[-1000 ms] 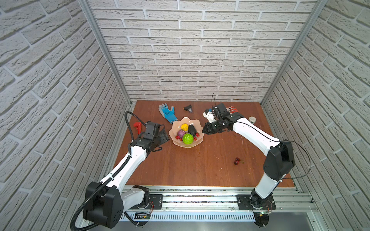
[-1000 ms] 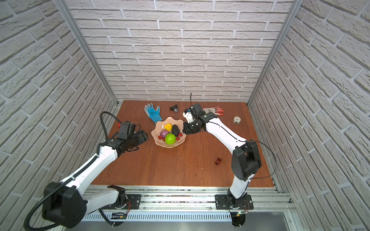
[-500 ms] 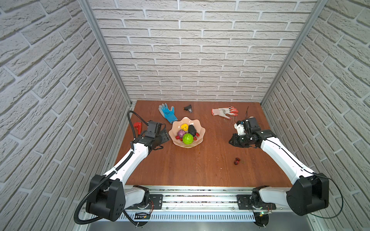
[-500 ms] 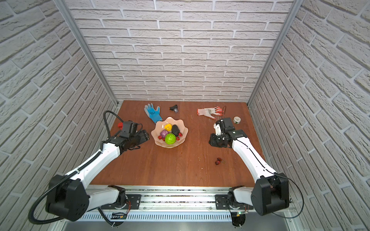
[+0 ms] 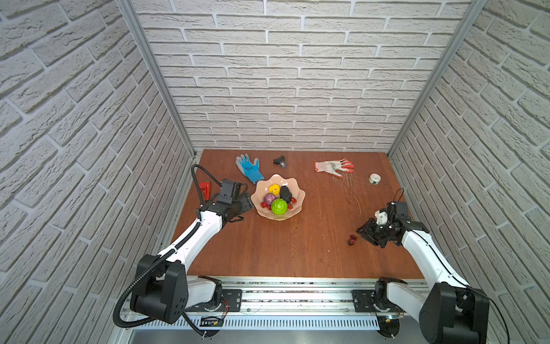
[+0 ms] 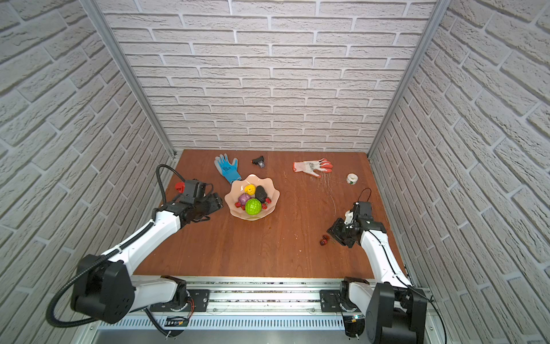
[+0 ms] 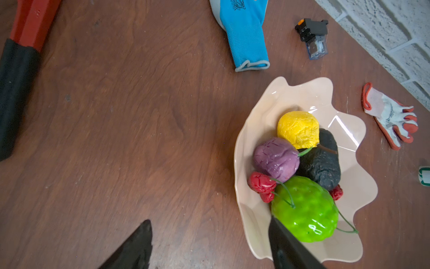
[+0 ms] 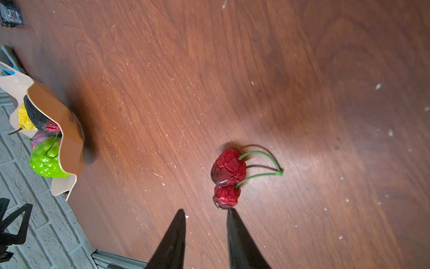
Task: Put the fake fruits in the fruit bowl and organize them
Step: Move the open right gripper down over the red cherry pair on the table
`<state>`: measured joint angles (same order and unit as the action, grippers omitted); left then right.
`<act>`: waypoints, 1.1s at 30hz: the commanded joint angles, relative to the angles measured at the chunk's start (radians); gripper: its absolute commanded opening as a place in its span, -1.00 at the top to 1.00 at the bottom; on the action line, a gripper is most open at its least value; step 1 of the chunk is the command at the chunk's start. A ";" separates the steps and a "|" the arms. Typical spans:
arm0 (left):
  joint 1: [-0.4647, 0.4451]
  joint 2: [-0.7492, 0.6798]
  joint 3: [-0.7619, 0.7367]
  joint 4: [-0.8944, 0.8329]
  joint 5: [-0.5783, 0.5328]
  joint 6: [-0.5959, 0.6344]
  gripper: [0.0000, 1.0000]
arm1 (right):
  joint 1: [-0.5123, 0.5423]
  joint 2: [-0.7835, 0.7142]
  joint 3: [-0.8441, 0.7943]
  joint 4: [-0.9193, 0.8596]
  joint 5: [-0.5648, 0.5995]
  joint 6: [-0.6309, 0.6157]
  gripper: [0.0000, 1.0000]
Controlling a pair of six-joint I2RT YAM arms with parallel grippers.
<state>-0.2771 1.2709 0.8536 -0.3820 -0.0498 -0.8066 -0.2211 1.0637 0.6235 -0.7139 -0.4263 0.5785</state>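
Observation:
The pale peach fruit bowl (image 5: 298, 195) (image 6: 235, 190) (image 7: 267, 104) stands left of the table's middle. In it lie a yellow fruit (image 5: 274, 189), a purple fruit (image 5: 269, 198), a bumpy green ball (image 5: 279, 206), a black avocado (image 5: 285, 193) and red cherries (image 5: 264, 205). A loose pair of stemmed cherries (image 5: 352, 239) (image 8: 228, 172) lies on the table at the front right. My right gripper (image 5: 363, 233) (image 8: 206, 213) is open just beside them, one fingertip at the lower cherry, nothing between the jaws. My left gripper (image 5: 246, 202) (image 7: 209, 220) hangs open and empty beside the bowl's left rim.
A blue glove (image 5: 248, 168), a small black part (image 5: 279, 161), an orange-white glove (image 5: 333, 166) and a white tape roll (image 5: 375, 178) lie along the back. A red-handled tool (image 5: 205, 188) lies by the left wall.
My right arm has swung from the bowl's right side across to the front right, down to the loose cherries, and its jaws have opened. The left arm has hardly moved.

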 commanded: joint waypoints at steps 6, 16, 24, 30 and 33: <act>0.029 -0.026 -0.029 0.059 0.024 0.004 -0.59 | -0.054 -0.114 -0.106 -0.001 -0.012 0.135 0.27; 0.037 -0.023 -0.036 0.071 0.042 -0.002 -0.59 | -0.093 -0.078 -0.150 0.031 -0.027 0.136 0.25; 0.043 -0.034 -0.037 0.064 0.037 -0.001 -0.59 | -0.125 -0.011 -0.168 0.092 -0.057 0.127 0.27; 0.050 -0.035 -0.036 0.060 0.035 0.001 -0.59 | -0.140 0.059 -0.168 0.148 -0.068 0.120 0.30; 0.052 -0.038 -0.034 0.057 0.032 0.003 -0.59 | -0.145 0.089 -0.165 0.173 -0.071 0.116 0.34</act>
<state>-0.2356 1.2537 0.8268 -0.3401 -0.0124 -0.8066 -0.3573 1.1358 0.4660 -0.5934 -0.4786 0.7002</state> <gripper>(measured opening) 0.796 0.334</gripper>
